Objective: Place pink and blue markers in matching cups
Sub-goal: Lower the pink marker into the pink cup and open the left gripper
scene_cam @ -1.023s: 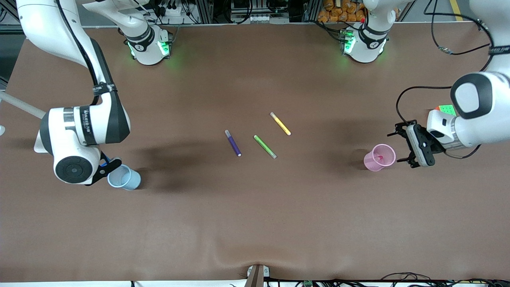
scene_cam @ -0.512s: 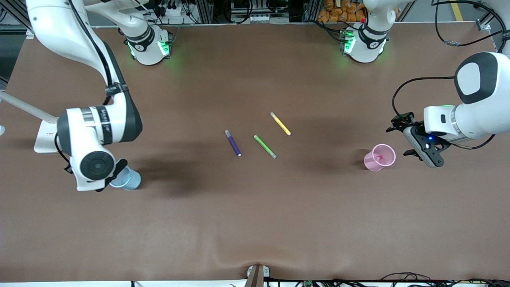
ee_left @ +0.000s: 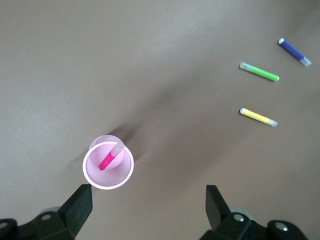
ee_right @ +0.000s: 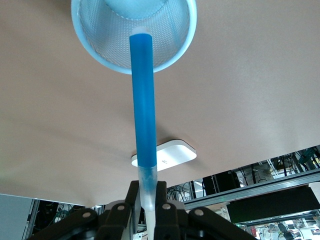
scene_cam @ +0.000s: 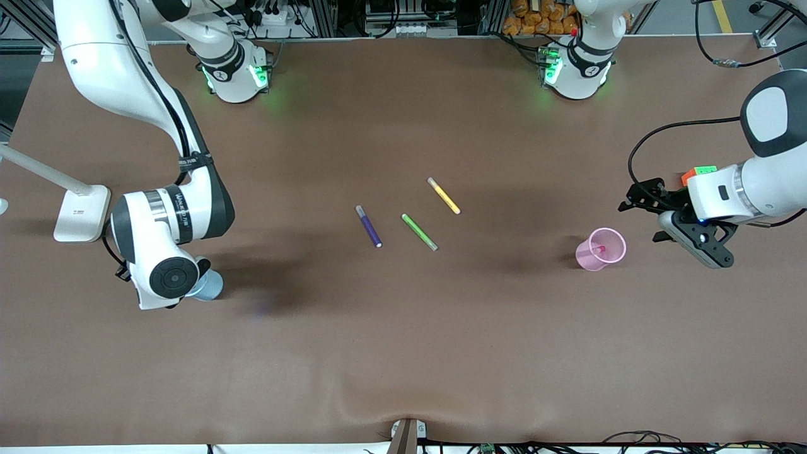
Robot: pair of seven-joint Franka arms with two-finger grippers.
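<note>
My right gripper is shut on the grey cap end of the blue marker and holds it upright, with its lower end above the mouth of the light blue cup. In the front view the right hand covers most of that cup and hides the marker. The pink marker leans inside the light pink cup; both show in the left wrist view, marker and cup. My left gripper is open and empty, up beside the pink cup toward the left arm's end of the table.
A dark purple marker, a green marker and a yellow marker lie mid-table. A white stand base sits near the right arm's elbow. A coloured cube shows by the left wrist.
My right hand has swung over the blue cup with the blue marker. My left gripper has drawn away from the pink cup toward the left arm's end of the table.
</note>
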